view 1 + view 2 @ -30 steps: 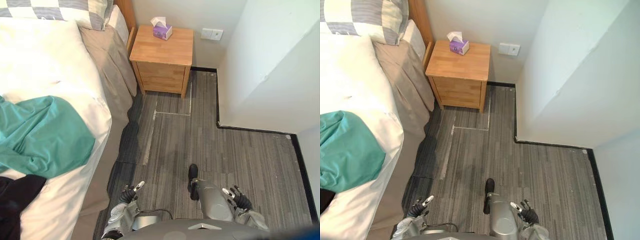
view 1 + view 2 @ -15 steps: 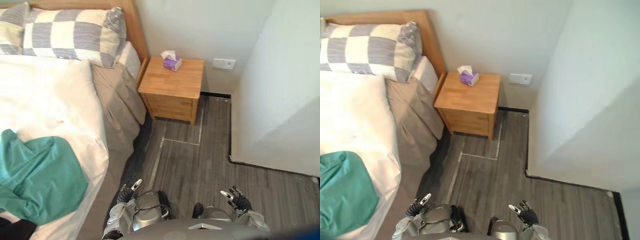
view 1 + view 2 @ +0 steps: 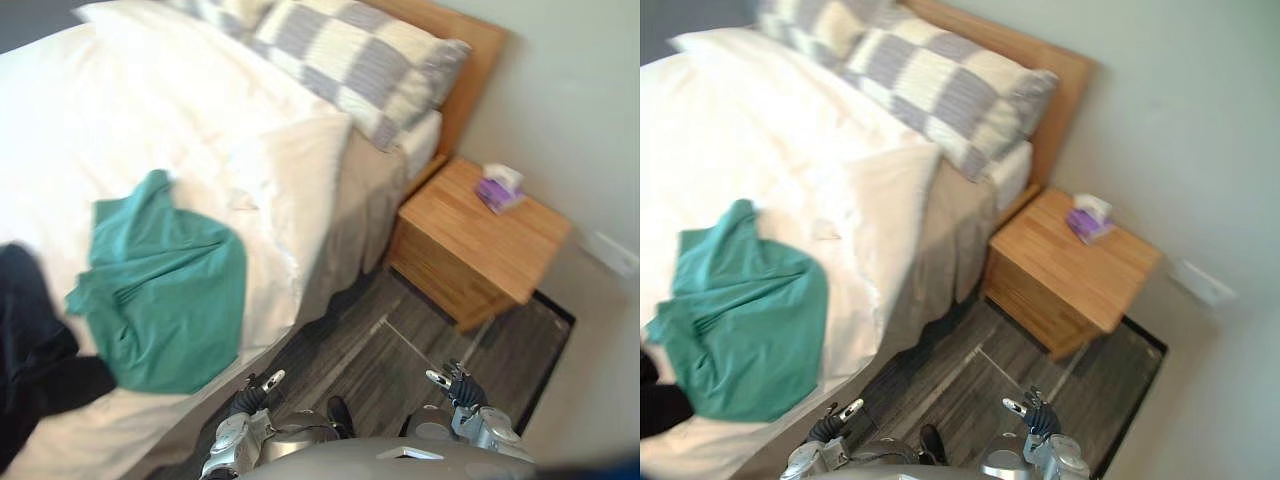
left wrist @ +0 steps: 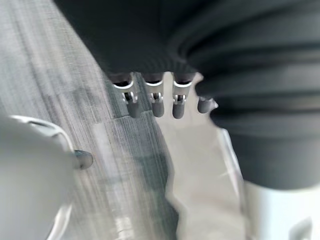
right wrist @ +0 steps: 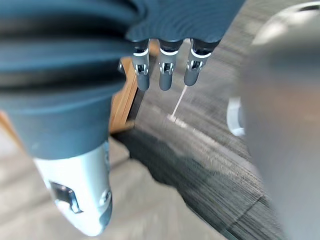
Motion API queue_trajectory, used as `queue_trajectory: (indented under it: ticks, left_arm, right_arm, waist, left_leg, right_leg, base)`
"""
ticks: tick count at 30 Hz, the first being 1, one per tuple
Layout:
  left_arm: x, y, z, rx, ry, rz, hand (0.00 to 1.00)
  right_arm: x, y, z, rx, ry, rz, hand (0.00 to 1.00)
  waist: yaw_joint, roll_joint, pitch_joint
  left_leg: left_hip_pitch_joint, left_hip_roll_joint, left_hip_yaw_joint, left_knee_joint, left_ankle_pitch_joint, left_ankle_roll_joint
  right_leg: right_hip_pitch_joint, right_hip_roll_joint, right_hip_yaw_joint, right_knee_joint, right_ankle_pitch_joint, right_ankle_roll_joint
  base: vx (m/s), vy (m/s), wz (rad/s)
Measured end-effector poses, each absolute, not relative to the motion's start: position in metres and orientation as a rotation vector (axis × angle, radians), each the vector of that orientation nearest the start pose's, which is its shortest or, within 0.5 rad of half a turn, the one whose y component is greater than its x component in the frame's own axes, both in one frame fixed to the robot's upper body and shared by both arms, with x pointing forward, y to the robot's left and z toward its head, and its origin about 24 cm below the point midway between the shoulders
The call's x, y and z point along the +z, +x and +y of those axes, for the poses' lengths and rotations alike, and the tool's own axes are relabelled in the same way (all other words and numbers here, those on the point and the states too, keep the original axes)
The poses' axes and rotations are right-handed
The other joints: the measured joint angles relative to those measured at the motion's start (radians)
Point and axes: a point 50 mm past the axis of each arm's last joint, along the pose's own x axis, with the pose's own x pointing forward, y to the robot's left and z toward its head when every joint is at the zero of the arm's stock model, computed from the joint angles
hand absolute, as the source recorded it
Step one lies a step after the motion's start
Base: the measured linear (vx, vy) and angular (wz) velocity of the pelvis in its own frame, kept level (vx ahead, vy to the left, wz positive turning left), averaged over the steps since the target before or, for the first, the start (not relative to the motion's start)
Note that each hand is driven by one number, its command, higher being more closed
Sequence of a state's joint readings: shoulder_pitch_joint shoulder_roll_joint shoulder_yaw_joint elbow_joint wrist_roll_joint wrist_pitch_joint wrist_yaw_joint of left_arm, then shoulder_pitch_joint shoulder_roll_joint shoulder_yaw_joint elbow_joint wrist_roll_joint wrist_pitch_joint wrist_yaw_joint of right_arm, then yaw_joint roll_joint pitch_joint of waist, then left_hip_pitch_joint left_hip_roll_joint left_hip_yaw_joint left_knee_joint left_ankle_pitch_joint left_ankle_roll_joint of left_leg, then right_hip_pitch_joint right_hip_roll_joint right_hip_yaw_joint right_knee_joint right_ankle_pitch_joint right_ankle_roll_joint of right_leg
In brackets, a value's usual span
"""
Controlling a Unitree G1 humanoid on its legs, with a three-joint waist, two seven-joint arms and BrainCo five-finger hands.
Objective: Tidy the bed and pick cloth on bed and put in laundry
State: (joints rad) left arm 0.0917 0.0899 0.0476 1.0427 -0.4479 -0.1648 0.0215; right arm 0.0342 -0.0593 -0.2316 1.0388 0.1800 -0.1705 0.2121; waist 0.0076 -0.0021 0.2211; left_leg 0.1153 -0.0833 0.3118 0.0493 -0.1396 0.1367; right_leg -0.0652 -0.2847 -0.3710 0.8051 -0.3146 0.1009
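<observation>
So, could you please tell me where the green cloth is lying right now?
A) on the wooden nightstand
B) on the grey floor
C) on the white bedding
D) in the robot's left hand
C: the green cloth lies crumpled on the white bedding, next to a dark garment, while the left hand hangs open above the floor.
</observation>
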Motion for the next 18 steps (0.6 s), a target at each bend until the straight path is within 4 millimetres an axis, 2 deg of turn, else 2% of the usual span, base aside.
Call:
queue_trajectory:
  ticks: [2,3,5,6,7,8,9,10,11,12,14,18]
  left_arm:
    - [-0.154,0.104,0.203,0.392,-0.293,0.921,0.00]
    - [-0.154,0.104,0.204,0.390,-0.290,0.920,0.00]
    - [-0.153,0.106,0.204,0.367,-0.274,0.919,0.00]
    - [-0.153,0.107,0.204,0.361,-0.271,0.918,0.00]
    - [-0.153,0.107,0.205,0.359,-0.270,0.918,0.00]
    - [-0.152,0.107,0.209,0.361,-0.256,0.914,0.00]
    - [-0.152,0.105,0.209,0.348,-0.235,0.925,0.00]
    - [-0.153,0.106,0.205,0.337,-0.238,0.925,0.00]
    - [-0.154,0.105,0.199,0.325,-0.248,0.930,0.00]
    - [-0.155,0.104,0.193,0.317,-0.257,0.935,0.00]
    - [-0.155,0.104,0.192,0.314,-0.258,0.936,0.00]
    - [-0.155,0.103,0.196,0.333,-0.264,0.935,0.00]
  right_arm:
    - [-0.145,0.132,-0.195,-0.167,0.304,0.812,0.00]
    - [-0.144,0.132,-0.195,-0.171,0.308,0.807,0.00]
    - [-0.143,0.134,-0.194,-0.171,0.314,0.787,0.00]
    - [-0.143,0.134,-0.194,-0.168,0.314,0.785,0.00]
    - [-0.143,0.133,-0.192,-0.159,0.310,0.783,0.00]
    - [-0.144,0.131,-0.191,-0.156,0.310,0.779,0.00]
    - [-0.144,0.131,-0.191,-0.161,0.317,0.772,0.00]
    - [-0.143,0.133,-0.193,-0.163,0.315,0.762,0.00]
    - [-0.140,0.139,-0.197,-0.162,0.304,0.731,0.00]
    - [-0.138,0.141,-0.198,-0.153,0.292,0.719,0.00]
    - [-0.138,0.142,-0.198,-0.148,0.279,0.720,0.00]
    - [-0.145,0.126,-0.201,-0.248,0.278,0.786,0.00]
  waist:
    - [0.000,0.001,-0.001]
    - [0.000,0.002,-0.001]
    - [-0.009,0.003,-0.001]
    - [-0.011,0.002,0.000]
    - [-0.011,-0.006,-0.001]
    - [-0.011,-0.027,-0.006]
    - [-0.012,-0.033,-0.004]
    - [-0.008,-0.014,-0.009]
    - [-0.019,0.003,-0.007]
    - [-0.020,0.020,-0.013]
    - [-0.017,0.028,-0.019]
    - [-0.016,0.008,-0.023]
  left_leg:
    - [0.012,0.008,-0.121,0.000,-0.006,-0.016]
    - [0.011,0.011,-0.153,0.000,-0.006,-0.021]
    - [0.010,0.026,-0.277,0.000,-0.003,-0.051]
    - [0.008,0.030,-0.305,0.006,-0.004,-0.057]
    - [0.005,0.029,-0.337,0.017,-0.007,-0.070]
    - [0.005,0.020,-0.356,0.030,-0.019,-0.089]
    - [0.010,0.026,-0.353,0.048,-0.049,-0.123]
    - [0.009,0.044,-0.344,0.057,-0.058,-0.140]
    - [0.008,0.072,-0.319,0.058,-0.064,-0.157]
    - [0.015,0.091,-0.319,0.048,-0.062,-0.159]
    - [0.025,0.112,-0.319,0.037,-0.056,-0.168]
    - [0.006,0.126,-0.315,0.049,-0.054,-0.167]
  right_leg:
    - [-0.029,0.062,0.122,-0.231,0.014,0.019]
    - [-0.034,0.084,0.160,-0.298,0.022,0.027]
    - [-0.053,0.165,0.307,-0.496,0.095,0.012]
    - [-0.051,0.181,0.337,-0.532,0.122,0.007]
    - [-0.046,0.197,0.379,-0.593,0.177,-0.003]
    - [-0.034,0.198,0.417,-0.646,0.256,-0.001]
    - [-0.012,0.191,0.414,-0.638,0.278,-0.013]
    - [-0.015,0.202,0.403,-0.631,0.279,-0.015]
    - [-0.004,0.216,0.374,-0.630,0.272,-0.026]
    - [0.007,0.231,0.355,-0.632,0.261,-0.043]
    - [0.023,0.248,0.342,-0.642,0.253,-0.055]
    - [0.053,0.256,0.313,-0.685,0.244,-0.069]
  base:
    - [0.28,-0.139,1.54]
    - [0.26,-0.182,1.52]
    - [0.30,-0.248,1.55]
    - [0.30,-0.299,1.32]
    - [0.21,-0.254,1.11]
    - [0.29,-0.403,1.30]
    - [0.23,-0.330,0.94]
    - [0.26,-0.359,0.80]
    - [0.18,-0.231,0.45]
    - [0.17,-0.216,0.43]
    - [0.11,-0.174,0.22]
    - [0.04,-0.088,0.24]
